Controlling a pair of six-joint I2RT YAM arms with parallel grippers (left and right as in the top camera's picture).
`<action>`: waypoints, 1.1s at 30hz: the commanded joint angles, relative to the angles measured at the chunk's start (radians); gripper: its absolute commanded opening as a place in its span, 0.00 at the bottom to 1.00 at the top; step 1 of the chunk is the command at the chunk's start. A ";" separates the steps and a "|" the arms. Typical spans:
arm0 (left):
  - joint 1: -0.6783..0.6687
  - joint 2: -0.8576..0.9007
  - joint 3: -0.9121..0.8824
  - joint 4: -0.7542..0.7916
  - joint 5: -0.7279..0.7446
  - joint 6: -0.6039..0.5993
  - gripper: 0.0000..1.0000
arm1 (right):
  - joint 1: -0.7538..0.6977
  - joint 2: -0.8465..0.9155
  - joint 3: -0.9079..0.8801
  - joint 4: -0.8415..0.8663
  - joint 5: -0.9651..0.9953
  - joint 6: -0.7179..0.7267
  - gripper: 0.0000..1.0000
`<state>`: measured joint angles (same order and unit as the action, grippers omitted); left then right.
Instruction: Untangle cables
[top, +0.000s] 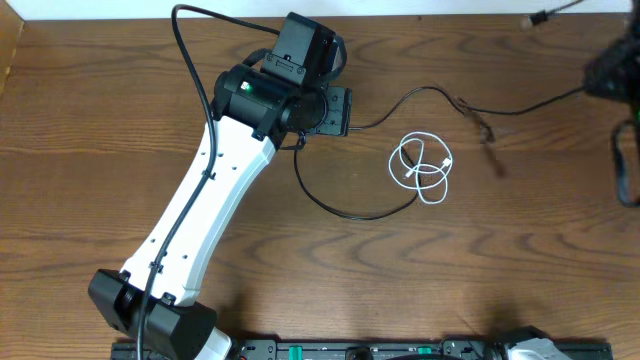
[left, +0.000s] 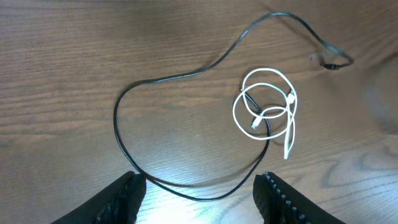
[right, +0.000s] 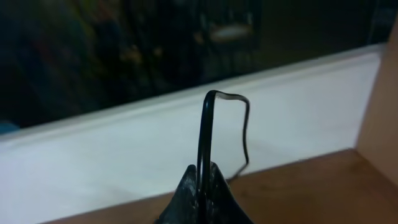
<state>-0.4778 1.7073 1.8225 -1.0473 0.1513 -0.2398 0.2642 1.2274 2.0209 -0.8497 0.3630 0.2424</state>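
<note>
The black cable (top: 350, 213) lies in a wide loop on the wooden table, then runs right and ends right of centre. My right gripper (top: 608, 70) is raised at the far right edge. In the right wrist view that gripper (right: 204, 180) is shut on another black cable (right: 204, 124). The white cable (top: 420, 170) lies coiled in small loops, and the black cable threads through the coil. My left gripper (top: 338, 112) hovers at the back centre. In its wrist view the fingers (left: 202, 199) are open over the black loop (left: 155, 81), left of the white coil (left: 290, 127).
The left arm (top: 215, 195) stretches diagonally from the front left to the back centre. Its own thick black wire (top: 190, 60) arcs above it. A cable plug (top: 535, 18) shows at the back right edge. A white wall (right: 124, 155) borders the table's far side.
</note>
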 joint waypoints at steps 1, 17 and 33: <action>0.005 0.005 -0.012 -0.002 -0.002 -0.005 0.61 | 0.002 -0.002 0.000 0.005 -0.051 0.014 0.01; 0.005 0.005 -0.035 0.006 -0.003 0.003 0.61 | -0.212 0.007 0.000 -0.080 -0.056 -0.004 0.01; 0.005 0.005 -0.035 0.027 -0.003 0.002 0.61 | -0.674 0.491 0.096 0.209 -0.445 -0.053 0.01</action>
<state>-0.4778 1.7073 1.7927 -1.0225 0.1513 -0.2390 -0.3538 1.6535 2.0399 -0.6697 0.0059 0.1864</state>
